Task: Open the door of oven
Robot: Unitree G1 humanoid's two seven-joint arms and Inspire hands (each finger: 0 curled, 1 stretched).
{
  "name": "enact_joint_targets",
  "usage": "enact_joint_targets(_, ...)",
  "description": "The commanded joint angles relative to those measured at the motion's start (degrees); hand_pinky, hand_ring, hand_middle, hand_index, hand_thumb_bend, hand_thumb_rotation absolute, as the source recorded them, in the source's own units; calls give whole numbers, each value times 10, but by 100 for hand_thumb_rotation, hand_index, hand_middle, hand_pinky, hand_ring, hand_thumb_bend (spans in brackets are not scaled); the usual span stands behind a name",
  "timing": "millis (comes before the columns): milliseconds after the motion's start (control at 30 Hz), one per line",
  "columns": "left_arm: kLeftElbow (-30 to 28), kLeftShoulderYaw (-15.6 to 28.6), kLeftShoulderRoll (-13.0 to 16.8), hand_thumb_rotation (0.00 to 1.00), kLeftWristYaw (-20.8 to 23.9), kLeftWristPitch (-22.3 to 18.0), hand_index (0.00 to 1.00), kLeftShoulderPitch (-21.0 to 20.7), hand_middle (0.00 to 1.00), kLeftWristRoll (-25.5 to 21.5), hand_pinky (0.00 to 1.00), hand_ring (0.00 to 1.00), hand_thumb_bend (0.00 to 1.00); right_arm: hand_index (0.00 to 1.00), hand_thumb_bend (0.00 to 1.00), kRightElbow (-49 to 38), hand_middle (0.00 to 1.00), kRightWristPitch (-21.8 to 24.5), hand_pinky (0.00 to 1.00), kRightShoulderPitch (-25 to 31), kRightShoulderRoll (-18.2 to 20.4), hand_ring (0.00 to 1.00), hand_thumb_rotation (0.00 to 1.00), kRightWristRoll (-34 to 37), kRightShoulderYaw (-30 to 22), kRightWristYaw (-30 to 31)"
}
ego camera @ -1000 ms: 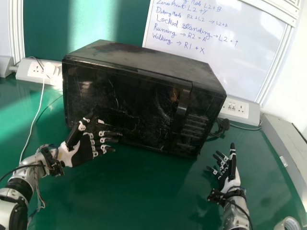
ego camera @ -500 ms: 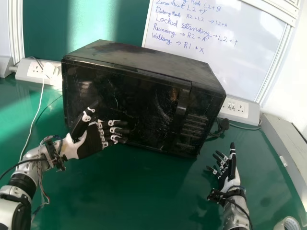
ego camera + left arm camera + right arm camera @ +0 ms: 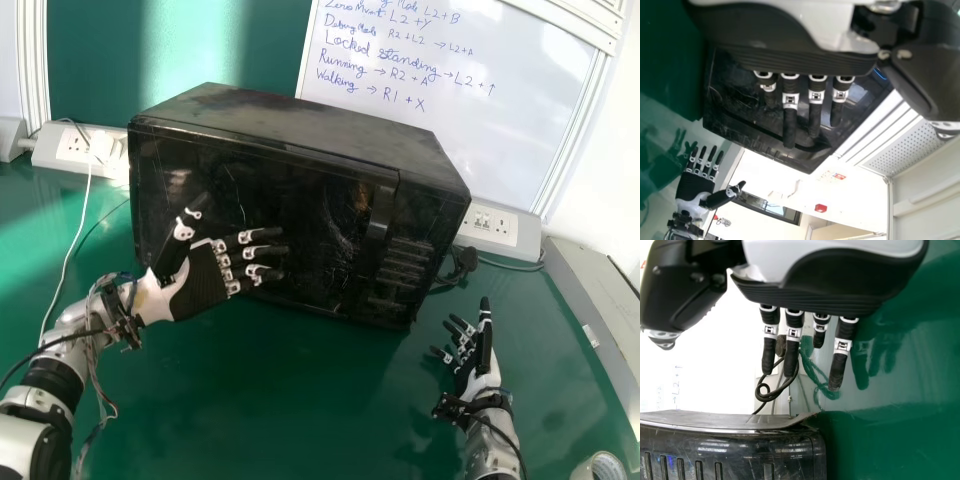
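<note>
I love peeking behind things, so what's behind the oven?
Behind the oven there's a whiteboard, and white socket boxes peek out past the oven's left and right ends. The oven covers the middle part back there, so that can't be seen.

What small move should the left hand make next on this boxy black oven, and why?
I'd ease the black-and-white left hand toward the robot's right, to the glossy black upright handle. The scratched black door looks shut, and the hand's straight fingers point toward the handle side but end short of it.
</note>
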Motion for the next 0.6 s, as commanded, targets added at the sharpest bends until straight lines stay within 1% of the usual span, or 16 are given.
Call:
enact_joint_targets(0,-15,-1,-3,79,-10,4,92,3,87,-7,45,70,100,73,95,14,76,17,64,12,2,75,78,0,-1,-5)
enact_joint_targets(167,-38,-2,-7,81,-19,16,95,8,92,-13,53,79,100,73,99,13,76,12,62,14,2,74,78,-2,1,-1)
enact_joint_targets(267,-52,-2,-13,83,-21,22,95,12,92,-16,56,81,100,73,98,13,76,11,62,14,2,73,81,-4,3,-2)
enact_joint_targets(300,-56,-2,-14,83,-19,22,95,14,93,-16,57,82,100,74,99,14,76,11,63,14,2,74,82,-5,4,-3)
enact_joint_targets(433,-68,-8,-19,87,-13,15,98,20,96,-15,67,90,100,73,100,14,77,13,64,13,3,74,81,0,0,0)
enact_joint_targets(567,-70,-11,-24,88,-12,19,99,21,98,-14,71,94,100,73,100,14,77,11,62,14,3,74,81,-1,1,2)
